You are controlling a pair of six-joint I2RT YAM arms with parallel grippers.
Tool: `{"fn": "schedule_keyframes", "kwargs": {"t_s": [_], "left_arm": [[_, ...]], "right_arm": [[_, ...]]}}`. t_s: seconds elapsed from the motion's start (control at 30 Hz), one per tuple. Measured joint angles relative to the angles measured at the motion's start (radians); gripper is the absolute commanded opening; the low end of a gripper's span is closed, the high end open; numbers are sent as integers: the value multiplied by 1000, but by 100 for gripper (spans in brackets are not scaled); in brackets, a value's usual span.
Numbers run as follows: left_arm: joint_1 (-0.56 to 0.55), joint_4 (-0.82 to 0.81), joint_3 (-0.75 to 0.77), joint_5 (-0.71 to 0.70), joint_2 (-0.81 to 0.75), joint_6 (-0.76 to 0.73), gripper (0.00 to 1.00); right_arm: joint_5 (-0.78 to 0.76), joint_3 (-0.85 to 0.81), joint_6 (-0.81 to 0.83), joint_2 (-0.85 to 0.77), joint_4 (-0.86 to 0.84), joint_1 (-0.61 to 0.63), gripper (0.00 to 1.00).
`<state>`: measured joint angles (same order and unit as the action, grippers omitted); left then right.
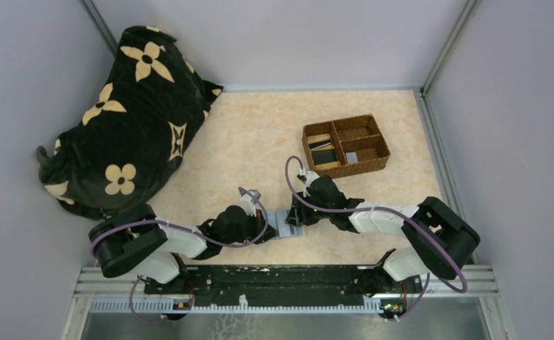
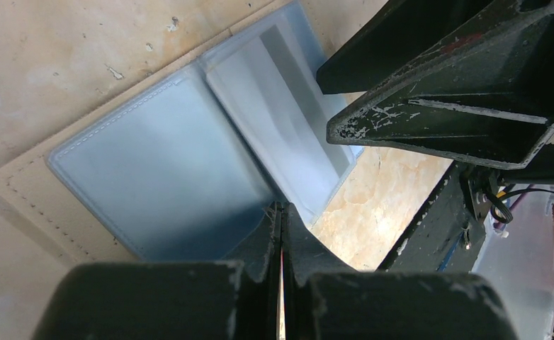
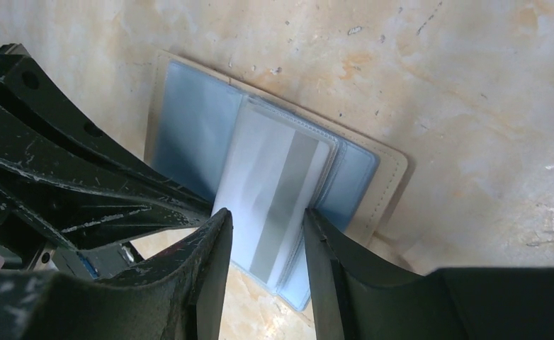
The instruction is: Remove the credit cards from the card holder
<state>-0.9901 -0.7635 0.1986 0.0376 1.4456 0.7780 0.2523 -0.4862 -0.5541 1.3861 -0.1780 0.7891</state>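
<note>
The card holder lies open on the table between my two grippers, cream edge outside and pale blue-grey faces up. A pale grey-white credit card with a grey stripe sits in a clear sleeve of its right leaf; it also shows in the left wrist view. My left gripper is shut, its tips pressed on the holder's inner face near the fold. My right gripper is open, its jaws standing on either side of the card's near end without closing on it.
A brown woven compartment tray stands at the back right with dark and tan cards in its compartments. A black bag with cream flower shapes fills the back left. Grey walls enclose the table.
</note>
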Motion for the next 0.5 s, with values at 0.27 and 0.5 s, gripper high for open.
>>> {"fn": "schedule_keyframes", "kwargs": {"t_s": [0.27, 0.5], "left_arm": [[0, -7, -4, 0, 2, 7, 0], [0, -14, -5, 0, 4, 8, 0]], "right_arm": [[-3, 4, -7, 1, -11, 0, 42], [-16, 4, 3, -24, 40, 6, 42]]}}
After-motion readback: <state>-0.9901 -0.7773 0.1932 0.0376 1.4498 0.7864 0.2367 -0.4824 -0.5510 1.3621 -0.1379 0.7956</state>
